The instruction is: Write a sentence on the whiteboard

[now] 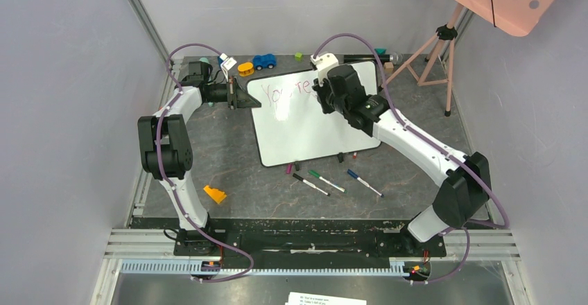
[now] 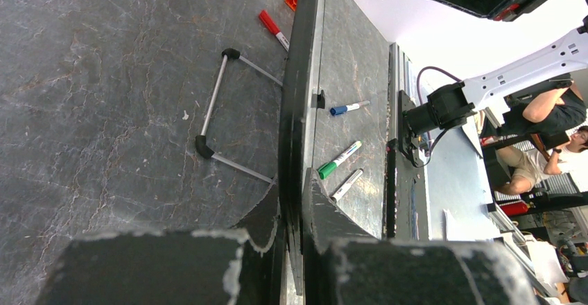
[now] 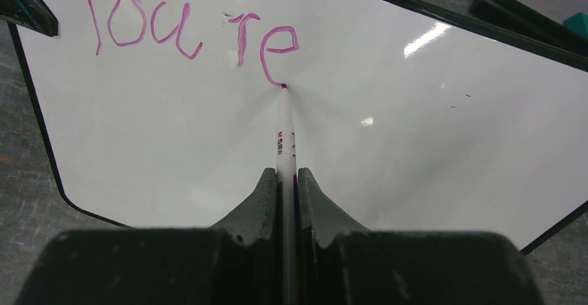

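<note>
The whiteboard (image 1: 305,128) stands tilted on the dark table, its white face filling the right wrist view (image 3: 416,125). Pink letters reading "You're" (image 3: 187,31) run along its top, which is as much of the sentence (image 1: 284,91) as shows. My right gripper (image 3: 284,180) is shut on a white marker (image 3: 284,132), whose tip touches the board at the tail of the "e". My left gripper (image 2: 297,201) is shut on the board's black left edge (image 2: 299,111), at the upper left corner in the top view (image 1: 236,96).
Black (image 1: 310,184), green (image 1: 326,180) and blue (image 1: 364,182) markers lie in front of the board. An orange block (image 1: 215,195) sits near the left arm. A blue toy car (image 1: 263,61) and small toys line the far edge. A pink tripod (image 1: 433,48) stands at the back right.
</note>
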Controlling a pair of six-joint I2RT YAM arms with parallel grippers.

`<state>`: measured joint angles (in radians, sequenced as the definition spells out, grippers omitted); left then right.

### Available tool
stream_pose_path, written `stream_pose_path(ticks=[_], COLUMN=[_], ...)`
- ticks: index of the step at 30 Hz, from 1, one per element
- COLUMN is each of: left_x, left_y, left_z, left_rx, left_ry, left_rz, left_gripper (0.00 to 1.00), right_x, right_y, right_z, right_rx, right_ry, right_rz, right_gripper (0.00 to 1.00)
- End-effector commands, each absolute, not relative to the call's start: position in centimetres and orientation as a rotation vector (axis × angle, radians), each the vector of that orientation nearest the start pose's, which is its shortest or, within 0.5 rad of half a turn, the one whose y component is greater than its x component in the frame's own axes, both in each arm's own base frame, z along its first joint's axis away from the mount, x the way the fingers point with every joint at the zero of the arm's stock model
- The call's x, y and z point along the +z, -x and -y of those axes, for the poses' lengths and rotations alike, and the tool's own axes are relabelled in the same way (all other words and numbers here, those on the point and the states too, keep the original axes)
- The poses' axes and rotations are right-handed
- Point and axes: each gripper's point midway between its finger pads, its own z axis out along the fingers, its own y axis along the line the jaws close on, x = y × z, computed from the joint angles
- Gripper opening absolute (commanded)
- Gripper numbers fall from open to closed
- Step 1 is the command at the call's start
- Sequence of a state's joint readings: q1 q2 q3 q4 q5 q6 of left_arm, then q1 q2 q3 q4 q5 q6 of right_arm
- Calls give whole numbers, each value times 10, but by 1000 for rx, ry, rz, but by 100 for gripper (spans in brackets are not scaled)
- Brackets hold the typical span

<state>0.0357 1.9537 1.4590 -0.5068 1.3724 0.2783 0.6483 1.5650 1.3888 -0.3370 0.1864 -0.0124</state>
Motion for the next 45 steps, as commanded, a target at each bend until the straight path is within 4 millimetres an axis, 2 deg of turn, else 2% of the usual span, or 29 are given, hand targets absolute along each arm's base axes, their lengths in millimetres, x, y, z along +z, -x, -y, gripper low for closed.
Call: stream_pose_path(ticks=[1, 6, 10, 16, 20, 30, 35, 39, 45], left_x=[103, 103, 104, 104, 104, 103, 103, 104, 104], left_y=[-406, -406, -406, -405, -406, -406, -406, -406, -405], left_z=[161, 161, 161, 161, 161, 160, 161, 160, 160], left_rx=[-1205, -1205, -1205, -1206, -1205, -1203, -1204, -1205, -1205], left_ry=[-854, -856, -856, -856, -855, -855, -855, -855, -855], left_rz=[-2046, -2044, -2043, -2044, -2045, -2045, -2046, -2044, -2043], left_gripper=[2, 2, 2, 2, 2, 2, 2, 2, 2], right_x=[278, 308, 320, 313, 311, 306, 304, 312, 309], right_y=[-386, -380, -380, -392, -390, -398, -404, -407, -398], right_z=[-249, -252, -247, -238, -234, -205, -207, -205, -204], right_rx=[228, 276, 274, 186, 199, 197, 199, 187, 210], right_ry=[539, 545, 504, 499, 484, 408, 431, 423, 435], right_rz=[-1905, -1844, -1797, -1795, -1775, -1789, -1807, -1795, -1779], right_gripper=[0, 0, 0, 0, 0, 0, 0, 0, 0])
